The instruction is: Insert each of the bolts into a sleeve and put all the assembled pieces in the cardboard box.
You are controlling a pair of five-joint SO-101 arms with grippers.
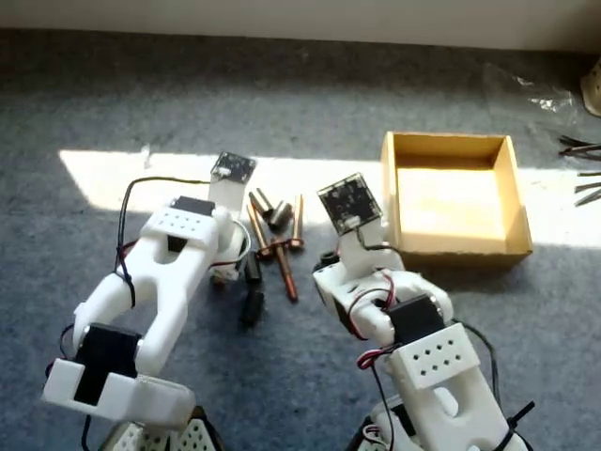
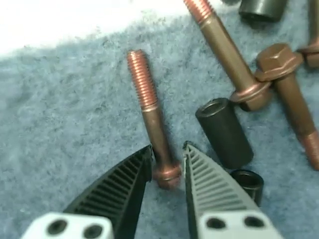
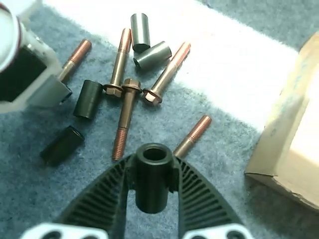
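Right pincer (image 3: 152, 167) is clamped on a sleeve (image 3: 151, 194), lower centre. Left pincer (image 2: 168, 149) straddles a bolt (image 2: 149, 107) near its head, grip unclear. Stiff, slick metal, probably best held mid-shank.

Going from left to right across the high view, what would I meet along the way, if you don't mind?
left arm → loose copper bolts and sleeves → right arm → cardboard box → dark tools at the edge
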